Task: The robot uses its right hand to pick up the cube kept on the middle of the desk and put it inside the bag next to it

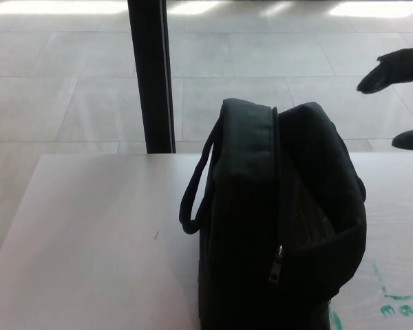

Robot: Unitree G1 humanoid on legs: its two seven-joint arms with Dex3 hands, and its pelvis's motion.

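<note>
R robot hand [399,96] hanging at pic's right edge w/ fingers apart, holding nothing; bag [279,220] standing upright on counter [89,240].

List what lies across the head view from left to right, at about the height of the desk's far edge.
White desk → black post → bag's carry handle → black bag → right hand at the picture's right edge, fingers apart and holding nothing.
</note>
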